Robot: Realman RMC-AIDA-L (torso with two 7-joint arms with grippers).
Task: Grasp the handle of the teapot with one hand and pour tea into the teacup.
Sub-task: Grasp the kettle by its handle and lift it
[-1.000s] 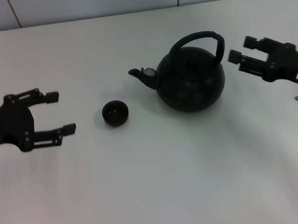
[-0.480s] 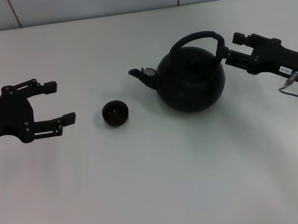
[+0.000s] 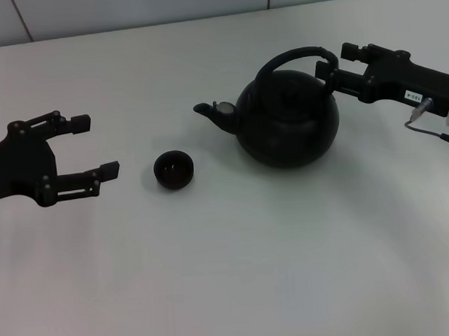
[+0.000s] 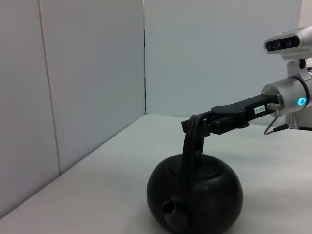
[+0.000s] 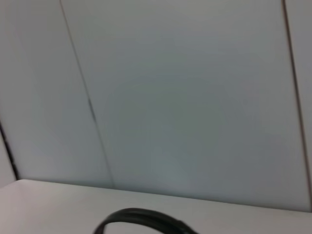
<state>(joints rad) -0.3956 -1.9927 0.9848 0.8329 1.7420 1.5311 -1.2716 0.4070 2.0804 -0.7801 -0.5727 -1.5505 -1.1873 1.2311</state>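
The round matte-black teapot (image 3: 286, 119) stands right of centre on the white table, spout pointing left; it also shows in the left wrist view (image 4: 195, 195). Its arched handle (image 3: 294, 56) rises over the lid. My right gripper (image 3: 333, 61) is open at the handle's right end, with one finger on each side of the loop. Seen from the left wrist, that gripper (image 4: 197, 126) reaches the top of the handle (image 4: 191, 146). The right wrist view catches only a strip of the handle (image 5: 141, 218). The tiny black teacup (image 3: 173, 171) sits left of the spout. To its left, my left gripper (image 3: 95, 147) hovers open and holds nothing.
The white table (image 3: 237, 273) runs back to a pale panelled wall (image 3: 141, 7). A grey cable (image 3: 433, 131) hangs from the right arm's wrist. Nothing else stands on the table.
My right gripper has moved left from beside the teapot until its fingers reach the handle's right end. The left gripper has drifted slightly right and up. Teapot and teacup have not moved.
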